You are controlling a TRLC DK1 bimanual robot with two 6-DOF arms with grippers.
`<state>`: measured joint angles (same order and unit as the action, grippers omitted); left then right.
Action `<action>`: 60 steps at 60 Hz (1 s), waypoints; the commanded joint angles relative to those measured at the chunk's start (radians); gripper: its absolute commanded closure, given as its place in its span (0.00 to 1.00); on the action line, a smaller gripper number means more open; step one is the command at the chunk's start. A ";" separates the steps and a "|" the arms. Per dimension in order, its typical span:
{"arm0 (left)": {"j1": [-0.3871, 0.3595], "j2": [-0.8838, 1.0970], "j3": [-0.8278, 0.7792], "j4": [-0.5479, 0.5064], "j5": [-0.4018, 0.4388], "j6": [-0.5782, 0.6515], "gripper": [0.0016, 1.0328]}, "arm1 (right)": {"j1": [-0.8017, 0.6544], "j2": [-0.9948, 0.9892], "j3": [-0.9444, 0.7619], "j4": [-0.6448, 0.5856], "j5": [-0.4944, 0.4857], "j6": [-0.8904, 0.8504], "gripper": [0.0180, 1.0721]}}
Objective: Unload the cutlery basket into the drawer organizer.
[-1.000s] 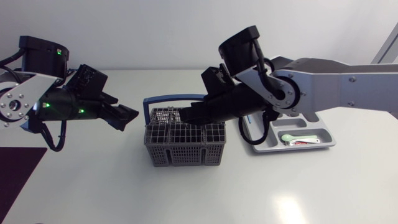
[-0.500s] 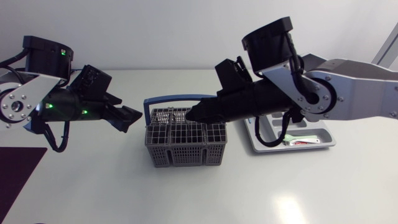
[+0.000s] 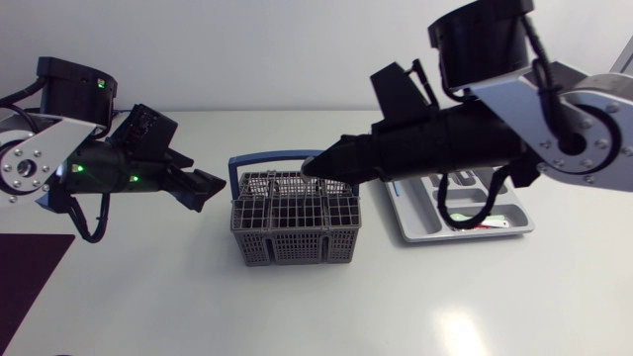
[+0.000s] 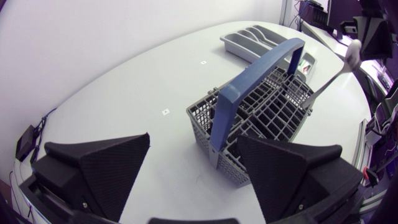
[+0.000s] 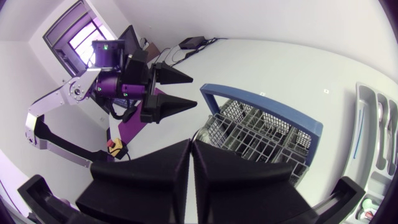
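Observation:
The grey cutlery basket [image 3: 294,232] with a blue handle [image 3: 267,156] stands mid-table. My right gripper [image 3: 309,169] hovers over its far rim, fingers pressed together. The left wrist view shows that gripper [image 4: 371,34] shut on the bowl end of a silver spoon [image 4: 336,73], whose handle slants down to the top of the basket [image 4: 267,118]. My left gripper [image 3: 206,188] hangs open just left of the basket with nothing between its fingers. The grey drawer organizer [image 3: 509,229] lies to the right, holding a green spoon [image 3: 460,219] and a red-and-white piece.
A dark mat [image 3: 25,272] covers the table's near left corner. The right arm's body [image 3: 534,129] hangs above the organizer. Bare table lies in front of the basket.
My right arm has risen and drawn back to the right, lifting its shut gripper up from the basket's compartments. The left arm and basket have stayed put.

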<state>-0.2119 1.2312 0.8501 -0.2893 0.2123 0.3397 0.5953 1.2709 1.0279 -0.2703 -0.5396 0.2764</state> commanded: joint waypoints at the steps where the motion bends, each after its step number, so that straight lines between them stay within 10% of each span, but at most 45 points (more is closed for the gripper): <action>1: -0.003 -0.012 0.024 -0.010 0.007 -0.018 0.05 | -0.043 -0.056 -0.008 -0.035 -0.011 -0.022 0.92; 29: 0.028 -0.064 0.017 -0.063 0.006 -0.008 0.05 | -0.273 -0.142 0.063 -0.468 0.236 -0.322 0.93; 60: 0.055 -0.085 -0.008 -0.067 0.007 0.019 0.05 | -0.703 0.064 -0.080 -0.274 0.405 -0.761 0.93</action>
<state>-0.1650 1.1633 0.8501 -0.3504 0.2123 0.3439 -0.0837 1.2739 0.9924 -0.5816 -0.1623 -0.4072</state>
